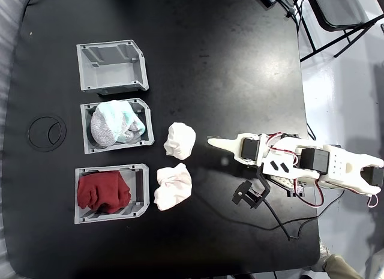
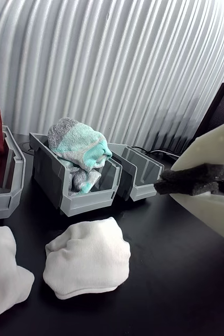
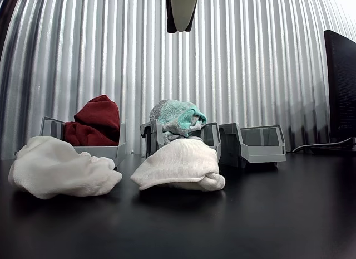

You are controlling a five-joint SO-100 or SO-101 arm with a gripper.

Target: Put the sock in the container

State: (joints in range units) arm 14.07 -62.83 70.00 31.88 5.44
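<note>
On a black tabletop [image 1: 198, 57], seen from above in the fixed view, three small grey ribbed plastic bins stand in a column at the left. Uppermost in that view is the empty grey container [image 1: 112, 66] with one cut corner. Below it sits a like bin [image 1: 117, 126] holding grey-and-mint cloth [image 1: 115, 123], and lowest a third bin [image 1: 111, 194] holding dark red cloth [image 1: 102, 191].

Two white fabric lumps lie just right of the filled bins, close to each other. The wider, looser, many-folded white sock [image 1: 173, 186] lies beside the red-cloth bin, well apart from the empty container. The smaller, tighter white lump [image 1: 180, 140] lies beside the grey-and-mint bin, between the arm and that bin.

One white robot arm [image 1: 312, 165] with black motors and red wiring reaches in from the right. Its gripper [image 1: 217, 142] points at the smaller lump, apart from both lumps and holding nothing. Its jaws are together; the wrist view shows a white finger [image 2: 211, 149] with a dark foam pad [image 2: 191, 181].

A black cable [image 1: 288, 222] trails across the table near the arm. A ring outline [image 1: 46, 132] marks the tabletop left of the bins. Behind the table in the wrist view runs a corrugated silvery wall [image 2: 117, 63]. A dark monitor edge [image 3: 340, 86] stands at right in the other view.
</note>
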